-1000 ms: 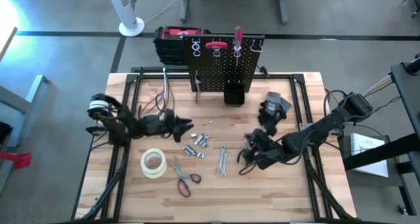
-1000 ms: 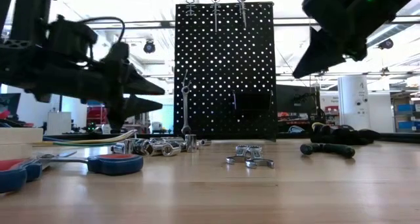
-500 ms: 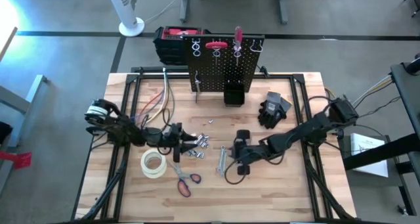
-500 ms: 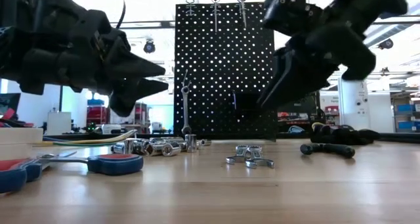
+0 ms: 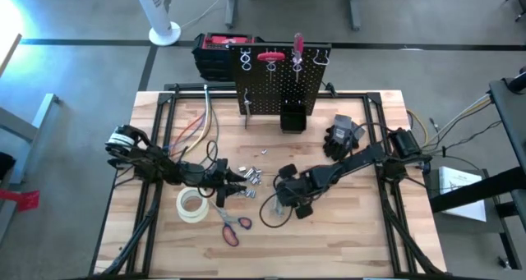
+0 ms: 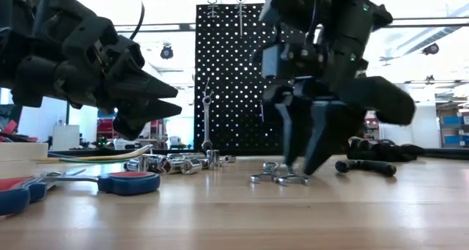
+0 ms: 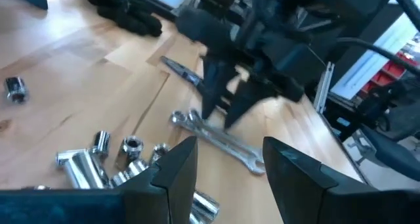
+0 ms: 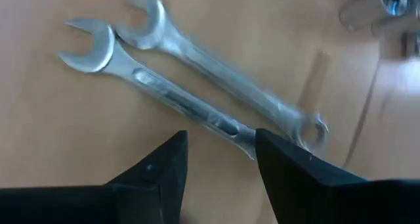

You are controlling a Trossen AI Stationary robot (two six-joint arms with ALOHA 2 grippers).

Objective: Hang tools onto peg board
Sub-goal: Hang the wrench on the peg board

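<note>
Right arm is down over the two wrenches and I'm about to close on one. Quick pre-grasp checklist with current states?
1. Right gripper jaws open: ok.
2. Fingers straddle one silver open-end wrench: ok, tips either side of its shaft.
3. Second silver wrench clear of the jaws: not ok, it lies against the first.
4. Left gripper clear: ok, open over the silver sockets.
5. Free hook on black perforated peg board: cannot tell.

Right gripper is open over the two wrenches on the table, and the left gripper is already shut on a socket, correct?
Not quite. The left gripper is open and holds nothing, as the left wrist view shows; the sockets lie loose on the table below it. The rest holds: the right gripper is open over the two wrenches.
</note>
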